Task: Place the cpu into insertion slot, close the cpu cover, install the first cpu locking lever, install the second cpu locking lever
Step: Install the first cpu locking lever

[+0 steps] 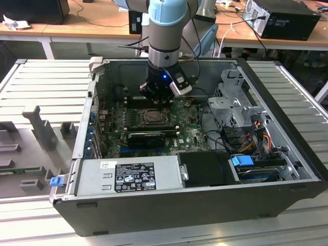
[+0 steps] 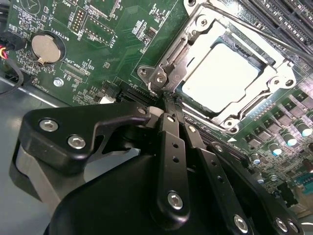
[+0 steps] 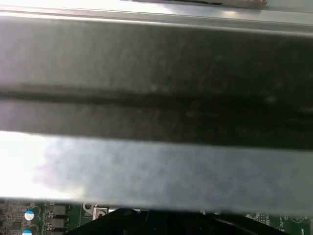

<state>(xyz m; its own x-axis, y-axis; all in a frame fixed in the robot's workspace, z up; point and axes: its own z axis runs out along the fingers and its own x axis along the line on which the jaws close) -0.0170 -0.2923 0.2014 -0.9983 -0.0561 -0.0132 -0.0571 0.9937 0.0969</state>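
Silver cpu seated in slot, cover down around it. Black tool closed, tips at cover hinge corner, gripping nothing.

Pale blue and silver-grey arm, blue-lit black wrist; black claw links studded with silver screws

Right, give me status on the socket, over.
End effector shut, tips at cpu cover corner. Cpu seated in insertion slot, cover down. No obstruction seen.
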